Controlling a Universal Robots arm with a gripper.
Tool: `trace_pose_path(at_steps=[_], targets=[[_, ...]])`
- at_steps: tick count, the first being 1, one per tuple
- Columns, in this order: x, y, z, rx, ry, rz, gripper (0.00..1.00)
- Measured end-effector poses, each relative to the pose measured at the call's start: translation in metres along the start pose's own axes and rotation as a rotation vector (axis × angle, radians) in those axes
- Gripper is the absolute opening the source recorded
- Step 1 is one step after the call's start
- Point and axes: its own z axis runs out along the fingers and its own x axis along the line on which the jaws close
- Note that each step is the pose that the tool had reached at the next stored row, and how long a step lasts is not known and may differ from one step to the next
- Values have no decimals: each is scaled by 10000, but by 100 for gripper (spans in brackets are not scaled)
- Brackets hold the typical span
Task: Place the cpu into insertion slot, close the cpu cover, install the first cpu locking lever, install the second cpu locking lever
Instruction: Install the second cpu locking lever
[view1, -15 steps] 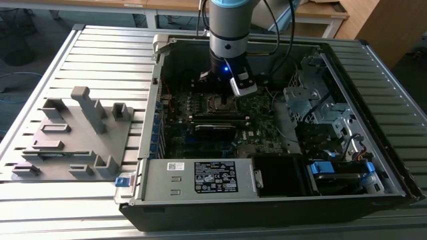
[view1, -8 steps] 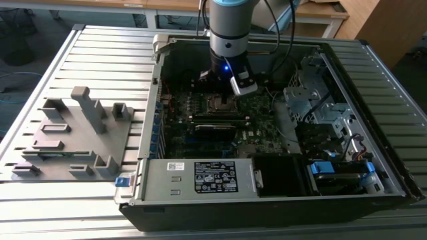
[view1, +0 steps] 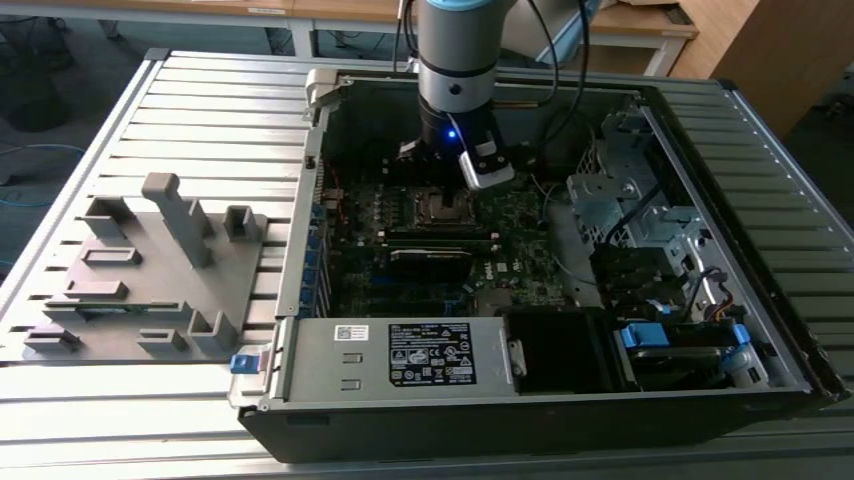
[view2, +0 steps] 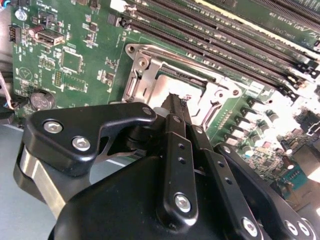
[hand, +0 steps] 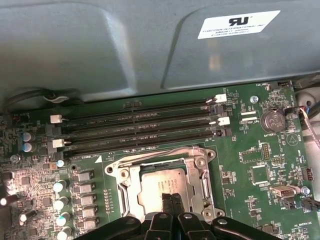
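The cpu (hand: 155, 187), a dull grey-brown square, lies flat in the insertion slot (view1: 445, 206) on the green motherboard. The cpu cover (hand: 200, 172), a silvery frame with an open window, lies down around it; the same cpu cover (view2: 142, 70) shows in the second wrist view. My gripper (hand: 172, 197) hangs just over the chip's near edge with both black fingers pressed together and nothing between them. Those closed fingertips (view2: 176, 102) point at the socket window. In the exterior view the gripper (view1: 447, 185) stands upright inside the open computer case, right above the socket.
Black memory slots (hand: 140, 130) run along one side of the socket, with the grey case wall (hand: 100, 45) beyond. A grey power box (view1: 400, 355) with a white label fills the case front. A metal drive cage (view1: 627, 200) stands on the exterior view's right, a grey fixture tray (view1: 147, 270) on its left.
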Motion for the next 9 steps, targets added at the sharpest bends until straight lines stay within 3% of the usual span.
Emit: trace_pose_path(at_steps=[9], targets=[[19,16,1,3,1,-1,10]])
